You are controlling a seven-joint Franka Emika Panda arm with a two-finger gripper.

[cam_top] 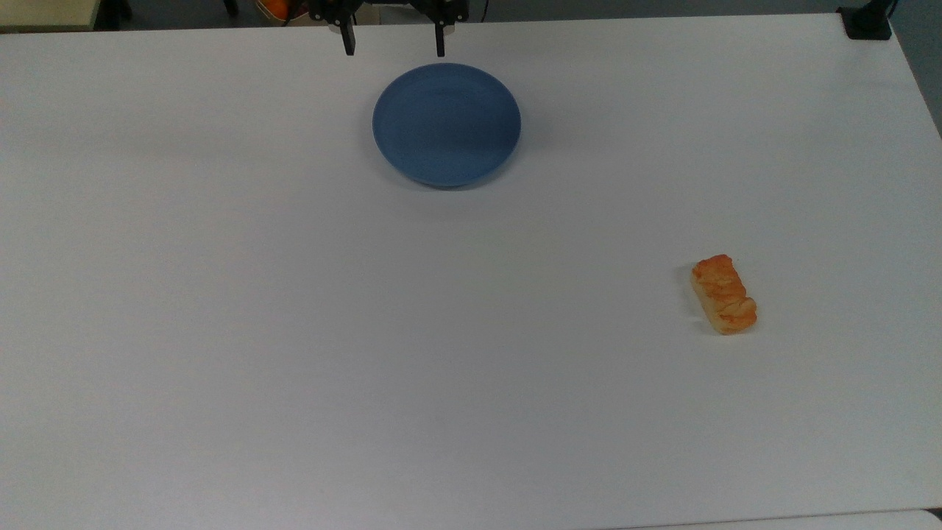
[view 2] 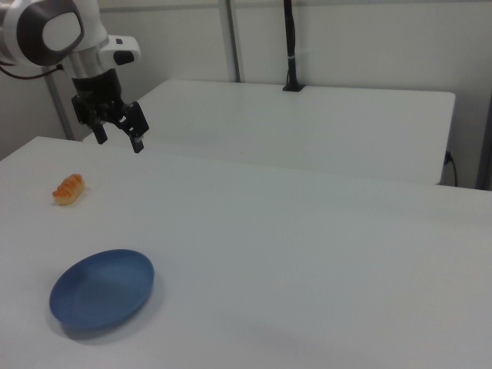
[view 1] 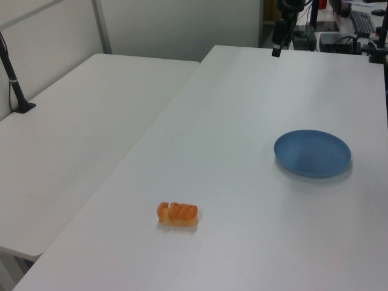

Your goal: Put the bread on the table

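In the top view, the gripper [cam_top: 394, 46] hangs at the table's far edge, a little toward the top view's left of the blue plate [cam_top: 447, 124], with its two dark fingers [cam_top: 349, 43] spread wide apart and nothing between them. The plate sits near that far edge, roughly midway along it, and nothing lies on it. Farther toward the top view's right, the bread [cam_top: 723, 294] lies flat on the bare white table [cam_top: 294, 331], well apart from the plate and from the gripper, nearer the table's right edge than its middle. In the left view, the bread [view 1: 178, 214] rests toward the near left edge of the table [view 1: 242, 200], the plate [view 1: 313, 153] lies toward the right edge, and the gripper [view 1: 277, 47] hangs above the far end. In the right view, the bread [view 2: 68, 188] sits near the table's far left edge, the arm's gripper [view 2: 118, 139] hovers in the air just to its right with fingers parted, and the plate [view 2: 102, 288] lies close to the near left corner.
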